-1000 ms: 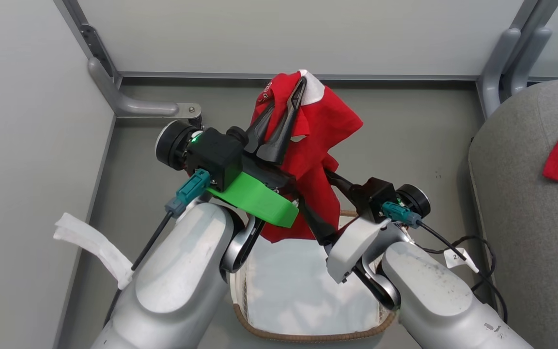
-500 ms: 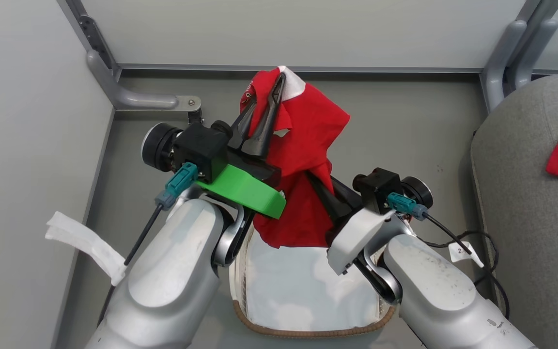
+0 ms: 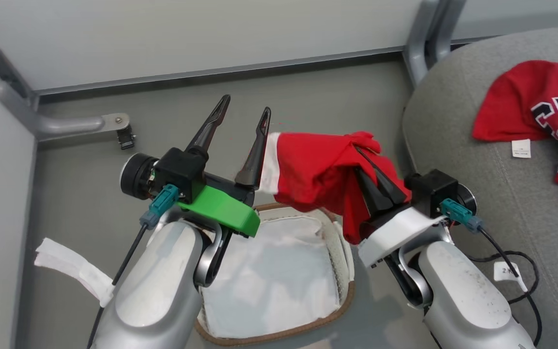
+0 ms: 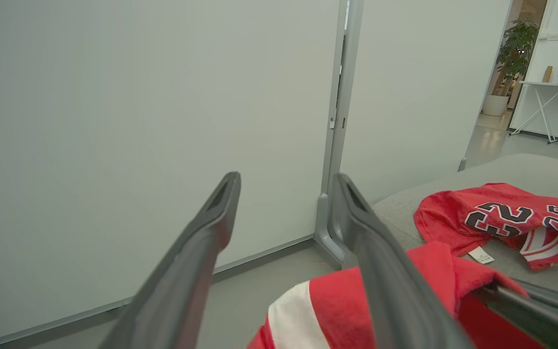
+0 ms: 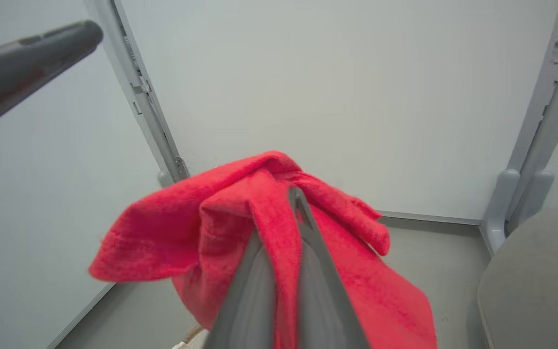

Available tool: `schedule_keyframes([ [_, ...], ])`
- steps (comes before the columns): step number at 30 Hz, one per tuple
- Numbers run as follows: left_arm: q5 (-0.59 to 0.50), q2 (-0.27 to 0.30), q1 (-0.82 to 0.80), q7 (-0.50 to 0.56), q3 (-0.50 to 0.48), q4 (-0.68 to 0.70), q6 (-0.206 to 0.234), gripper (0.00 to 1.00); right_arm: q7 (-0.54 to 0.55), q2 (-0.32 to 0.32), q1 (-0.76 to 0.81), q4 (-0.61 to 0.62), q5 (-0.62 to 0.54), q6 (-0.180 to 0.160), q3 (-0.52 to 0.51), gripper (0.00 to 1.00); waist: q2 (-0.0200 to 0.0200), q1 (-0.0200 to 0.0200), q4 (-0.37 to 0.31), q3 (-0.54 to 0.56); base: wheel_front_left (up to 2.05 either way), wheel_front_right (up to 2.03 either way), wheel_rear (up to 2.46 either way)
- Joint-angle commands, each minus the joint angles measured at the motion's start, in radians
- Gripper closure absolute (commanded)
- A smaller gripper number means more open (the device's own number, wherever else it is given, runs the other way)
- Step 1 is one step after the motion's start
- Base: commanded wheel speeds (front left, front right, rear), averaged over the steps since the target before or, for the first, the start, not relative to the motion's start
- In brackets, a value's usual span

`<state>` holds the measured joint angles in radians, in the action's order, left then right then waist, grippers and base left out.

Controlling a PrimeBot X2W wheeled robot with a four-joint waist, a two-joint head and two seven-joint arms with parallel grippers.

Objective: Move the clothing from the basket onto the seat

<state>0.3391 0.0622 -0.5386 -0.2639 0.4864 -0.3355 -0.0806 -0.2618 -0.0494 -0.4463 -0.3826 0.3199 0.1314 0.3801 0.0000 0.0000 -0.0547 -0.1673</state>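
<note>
Above the basket's (image 3: 279, 335) far left rim: left gripper (image 3: 245, 104), fingers spread wide apart with nothing between them, tips aimed up and away toward the wall. Below, inside the basket: only a plain white lining sheet (image 3: 269, 271), crumpled; brown woven rim visible at the near and right sides, near-left part hidden behind the left forearm, perforated walls hard to make out. Above the basket's far right rim, lifted clear of it: held jersey (image 3: 317, 167), bright red, bunched into a rough roll with a broad white stripe band along one edge. Long axis lying roughly left to right across the head view, striped end pointing left toward the left gripper's nearer finger (image 4: 380, 271), bunched end to the right, one fold hanging down toward the basket's right rim. Contact between that finger and the stripe impossible to judge. No letters or numbers readable on this piece, folds turned inward. At its right end: right gripper (image 3: 359, 151), fingers pressed together on the red cloth, tips wrapped in fabric in the right wrist view (image 5: 294, 194). Right of the basket, well apart: the grey seat (image 3: 453, 145), rounded and stitched, with a second jersey (image 3: 511, 104) lying flat on it, navy-and-white numerals showing, a small white tag (image 3: 520, 148) at its near edge, print too small to read, far side cut off by the frame.
</note>
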Motion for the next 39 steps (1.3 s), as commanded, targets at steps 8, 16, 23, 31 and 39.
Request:
schedule_keyframes([
  [8,-0.048,0.005,0.067,-0.001,-0.003,-0.011,-0.026,0.0,-0.005,-0.003,0.095,0.099,-0.004,-0.001,-0.084,1.0,0.0,0.0,-0.304,0.0,0.0,0.0,0.0],
  [16,-0.071,0.001,0.102,-0.001,0.006,-0.014,-0.041,0.0,-0.005,-0.004,0.161,0.156,0.012,-0.001,-0.143,1.0,0.0,0.0,-0.456,-0.021,0.0,0.0,0.0],
  [23,-0.079,-0.001,0.1,-0.001,0.041,-0.029,-0.048,0.0,-0.005,-0.002,0.199,0.19,-0.021,-0.001,-0.214,1.0,0.0,0.0,-0.484,-0.057,0.0,0.0,0.0],
  [31,-0.087,0.019,0.102,-0.001,0.046,-0.04,-0.05,0.0,-0.005,-0.005,0.072,0.195,-0.107,-0.001,-0.277,1.0,0.0,0.0,-0.467,-0.119,0.0,0.0,0.0],
  [39,-0.095,0.065,0.052,-0.001,0.053,-0.032,-0.051,0.0,-0.005,-0.137,-0.211,0.15,-0.193,-0.001,-0.354,1.0,0.0,0.0,-0.399,-0.232,0.0,0.0,0.0],
])
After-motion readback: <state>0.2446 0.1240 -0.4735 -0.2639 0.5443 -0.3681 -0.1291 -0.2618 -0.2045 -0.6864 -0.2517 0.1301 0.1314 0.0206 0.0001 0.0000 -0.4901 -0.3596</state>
